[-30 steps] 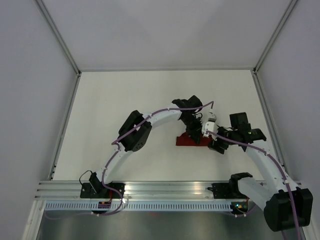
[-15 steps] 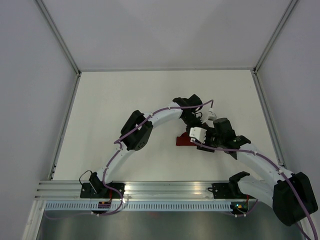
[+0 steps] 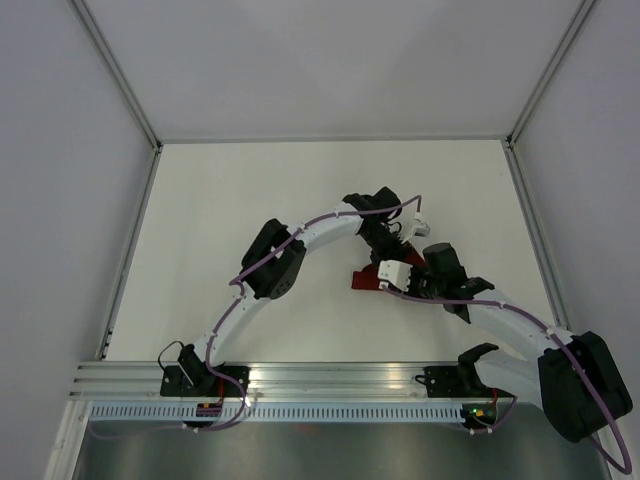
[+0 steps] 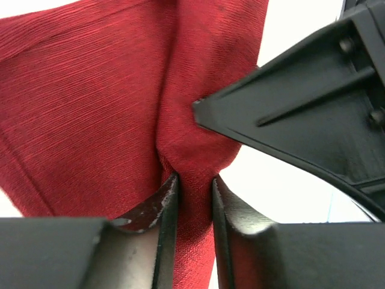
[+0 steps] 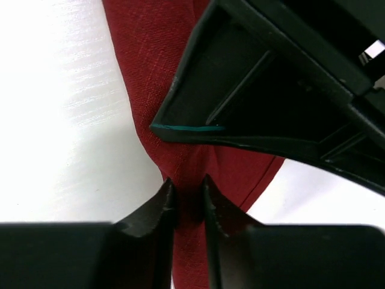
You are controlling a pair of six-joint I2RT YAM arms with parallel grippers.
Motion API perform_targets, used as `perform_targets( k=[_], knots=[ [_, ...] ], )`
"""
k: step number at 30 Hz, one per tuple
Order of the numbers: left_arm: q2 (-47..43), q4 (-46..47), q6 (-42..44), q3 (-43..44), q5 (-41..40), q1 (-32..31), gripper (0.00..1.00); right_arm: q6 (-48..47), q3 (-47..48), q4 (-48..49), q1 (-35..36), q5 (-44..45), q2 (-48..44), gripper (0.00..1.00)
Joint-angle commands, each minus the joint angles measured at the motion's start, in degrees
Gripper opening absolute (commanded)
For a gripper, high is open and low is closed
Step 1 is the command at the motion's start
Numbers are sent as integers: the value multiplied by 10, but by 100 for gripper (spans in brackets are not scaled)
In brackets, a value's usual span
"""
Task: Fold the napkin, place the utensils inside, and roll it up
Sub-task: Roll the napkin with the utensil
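Observation:
The dark red napkin [image 3: 366,280] lies on the white table, mostly hidden under both arms in the top view. In the left wrist view the napkin [image 4: 90,108] fills the left half, and my left gripper [image 4: 191,180] is shut on a pinched fold of it. In the right wrist view my right gripper [image 5: 187,186] is shut on another fold of the napkin [image 5: 150,54]. The two grippers [image 3: 392,262] sit almost touching over the cloth's right end. No utensils are in view.
The white table [image 3: 250,200] is walled by grey panels at the back and sides. An aluminium rail [image 3: 330,378] with both arm bases runs along the near edge. Each wrist view is partly blocked by the other gripper's black body [image 4: 313,102].
My right arm has swung left and in toward the left gripper, its wrist now over the napkin's right end. The left gripper has shifted slightly back. Less of the napkin shows in the top view.

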Motion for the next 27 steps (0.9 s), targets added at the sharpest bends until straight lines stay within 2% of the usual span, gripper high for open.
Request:
perform_targets(
  k=[1,2,4,6,7,8,11,13,14,18,21,24,27],
  knots=[
    [31,-2,-70,-13,-20,14,32,14,-11,3,2,13,14,21],
    [24,15,-86,-22,-13,17,34,14,-9,1,1,11,18,19],
    [-16,96,-138,-68,5,20,50,12,-2,-9,1,-2,35,13],
    [-68,169,-205,-128,28,23,52,6,13,-24,-6,-13,54,12],
    [-84,237,-228,-146,29,25,51,5,17,-29,-9,-25,62,11],
    [-97,264,-253,-162,16,29,52,-2,28,-35,-15,-31,69,10],
    [-135,324,-353,-202,-46,51,52,-13,53,-61,-31,-55,98,9],
    [-174,380,-385,-231,-84,63,51,-22,78,-90,-38,-67,114,8],
    [-191,405,-417,-273,-121,77,51,-31,89,-113,-48,-83,131,8],
    [-279,525,-462,-387,-206,107,52,-60,131,-163,-74,-117,178,8],
    [-356,620,-465,-485,-285,118,51,-81,165,-202,-93,-140,219,8],
    [-411,676,-437,-548,-338,117,51,-103,208,-250,-108,-160,270,8],
    [-465,737,-394,-612,-405,108,51,-125,293,-319,-122,-183,341,8]
  ],
)
